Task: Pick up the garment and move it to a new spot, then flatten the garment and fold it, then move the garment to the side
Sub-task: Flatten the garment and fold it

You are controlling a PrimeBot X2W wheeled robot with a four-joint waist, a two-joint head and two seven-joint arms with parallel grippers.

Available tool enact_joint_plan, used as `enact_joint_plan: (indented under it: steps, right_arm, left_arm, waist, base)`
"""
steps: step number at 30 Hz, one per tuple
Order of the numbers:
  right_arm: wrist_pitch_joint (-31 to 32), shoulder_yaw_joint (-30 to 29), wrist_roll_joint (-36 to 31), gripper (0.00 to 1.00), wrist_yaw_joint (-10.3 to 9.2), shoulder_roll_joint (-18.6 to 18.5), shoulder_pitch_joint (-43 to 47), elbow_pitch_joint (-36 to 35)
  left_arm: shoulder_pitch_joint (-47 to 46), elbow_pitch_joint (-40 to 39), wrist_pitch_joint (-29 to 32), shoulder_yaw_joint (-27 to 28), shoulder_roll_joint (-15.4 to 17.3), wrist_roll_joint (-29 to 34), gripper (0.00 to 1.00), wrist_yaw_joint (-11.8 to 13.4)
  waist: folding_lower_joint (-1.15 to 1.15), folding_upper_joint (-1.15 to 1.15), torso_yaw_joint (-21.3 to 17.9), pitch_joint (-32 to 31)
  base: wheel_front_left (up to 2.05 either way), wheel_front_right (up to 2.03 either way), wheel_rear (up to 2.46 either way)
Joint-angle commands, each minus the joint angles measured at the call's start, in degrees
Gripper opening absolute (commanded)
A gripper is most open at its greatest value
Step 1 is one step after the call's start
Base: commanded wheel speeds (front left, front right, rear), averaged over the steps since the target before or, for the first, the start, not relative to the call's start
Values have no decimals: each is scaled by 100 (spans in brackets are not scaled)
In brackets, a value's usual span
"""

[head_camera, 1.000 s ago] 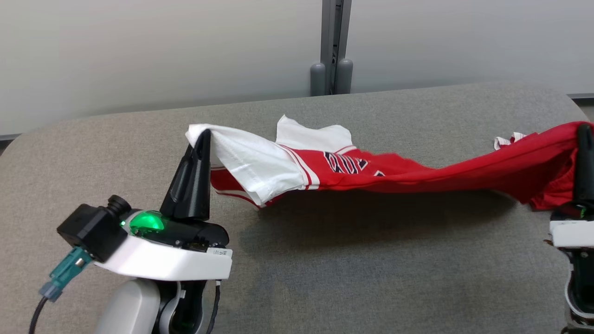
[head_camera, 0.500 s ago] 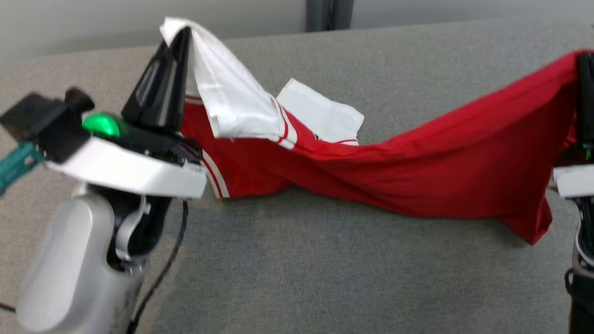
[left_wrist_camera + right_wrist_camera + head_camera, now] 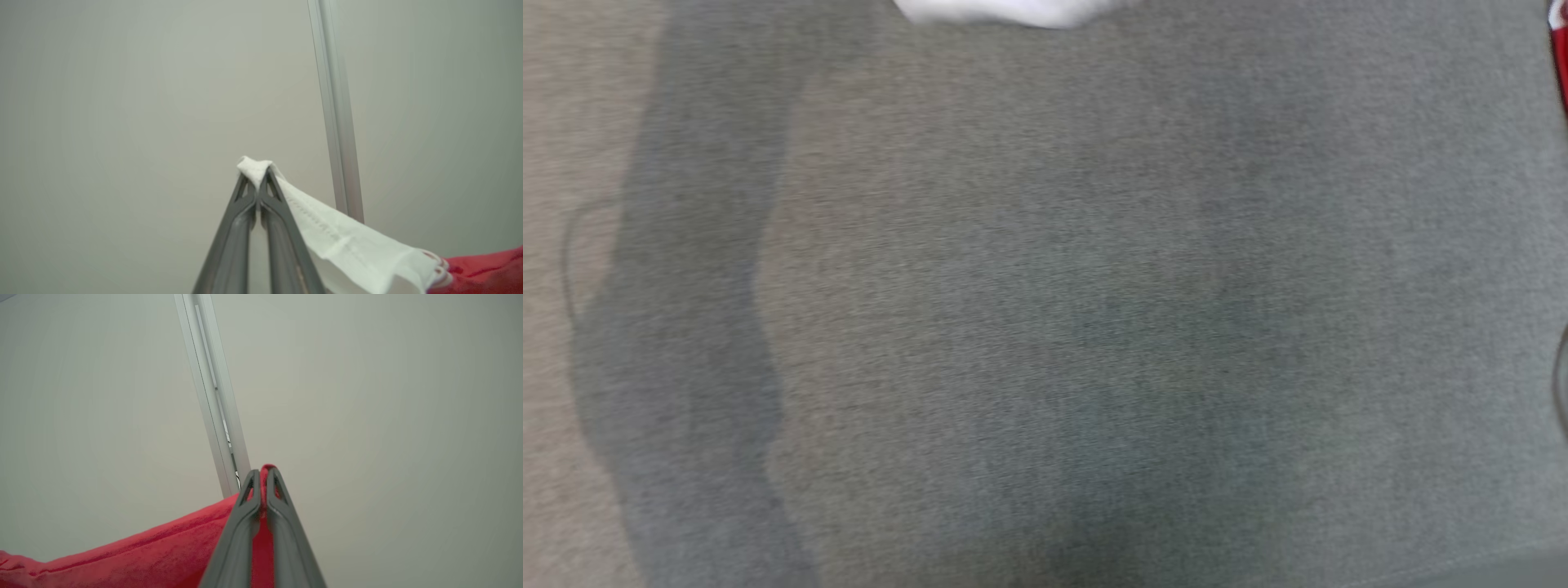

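Both left hand [image 3: 257,173] and right hand [image 3: 263,473] tight on garment [image 3: 347,245]; grey surface [image 3: 1045,327], pale wall [image 3: 122,102].

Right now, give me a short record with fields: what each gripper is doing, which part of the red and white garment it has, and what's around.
left gripper: shut, pinching a white stitched edge of the red and white fabric garment
right gripper: shut, pinching a red edge of the garment
garment state: held up between both grippers; head view catches a white bit at its top edge, a red sliver at its right edge
surface: grey woven tabletop, soft shadows on it
background: pale wall with a grey metal upright
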Motion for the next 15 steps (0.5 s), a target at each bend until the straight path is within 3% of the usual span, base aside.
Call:
enact_joint_plan:
  steps: [1, 7, 15]
  right_arm:
    - [-190, -98, -14, 0, 0, -27, -301, 234]
    - [-855, -94, -122, 0, 1, 46, -1106, 1670]
    - [-1311, 262, 20, 0, 0, 8, -748, 3112]
  left_arm:
    - [-396, 164, -243, -13, -82, 95, 0, -1]
    - [-1312, 1381, -1404, 24, -336, 139, 0, -108]
    - [-680, 2409, -1808, 164, -475, -194, 0, -304]
  waist:
    - [0, 0, -278, 236]
    - [0, 0, -291, 347]
    - [0, 0, -13, 752]
  base:
    - [0, 0, 0]
    - [0, 0, 0]
    - [0, 0, 0]
